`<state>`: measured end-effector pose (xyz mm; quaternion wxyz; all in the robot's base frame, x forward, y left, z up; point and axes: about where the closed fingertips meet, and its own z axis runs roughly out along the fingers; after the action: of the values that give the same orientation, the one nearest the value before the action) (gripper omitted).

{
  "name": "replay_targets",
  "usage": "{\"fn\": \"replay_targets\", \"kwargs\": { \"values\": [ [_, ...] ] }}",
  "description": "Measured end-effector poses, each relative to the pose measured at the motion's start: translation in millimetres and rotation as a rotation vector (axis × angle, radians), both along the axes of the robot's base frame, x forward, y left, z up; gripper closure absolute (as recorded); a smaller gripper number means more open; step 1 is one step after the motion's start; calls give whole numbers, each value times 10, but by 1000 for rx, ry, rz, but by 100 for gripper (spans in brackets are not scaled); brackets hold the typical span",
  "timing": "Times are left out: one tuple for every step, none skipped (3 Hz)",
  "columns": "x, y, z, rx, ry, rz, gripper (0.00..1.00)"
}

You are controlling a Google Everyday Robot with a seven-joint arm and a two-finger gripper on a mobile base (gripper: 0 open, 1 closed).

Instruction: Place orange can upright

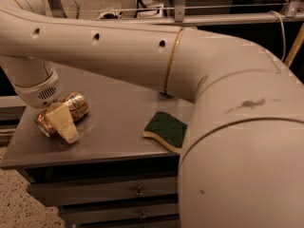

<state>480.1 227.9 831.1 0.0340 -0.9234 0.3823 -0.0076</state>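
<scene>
The orange can (76, 103) lies on its side near the left end of the grey table (118, 127), one end pointing front-left. My gripper (60, 125) hangs from the wrist (35, 87) and comes down over the can's middle, covering part of it. The can's top is hidden. My arm sweeps across the upper view from the right.
A green sponge with a yellow underside (165, 129) lies on the table right of centre, partly behind my arm's large elbow (237, 151). Drawers (137, 191) sit under the tabletop. The table's left edge is close to the can. A metal frame stands behind.
</scene>
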Motion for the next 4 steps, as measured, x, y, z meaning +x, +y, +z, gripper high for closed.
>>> {"fn": "replay_targets", "kwargs": {
  "values": [
    [4,18,-5,6,-2,1,42],
    [8,34,-11,12,-5,1,65],
    [11,47,-16,16,-7,2,87],
    [14,59,-21,20,-9,3,100]
  ]
}}
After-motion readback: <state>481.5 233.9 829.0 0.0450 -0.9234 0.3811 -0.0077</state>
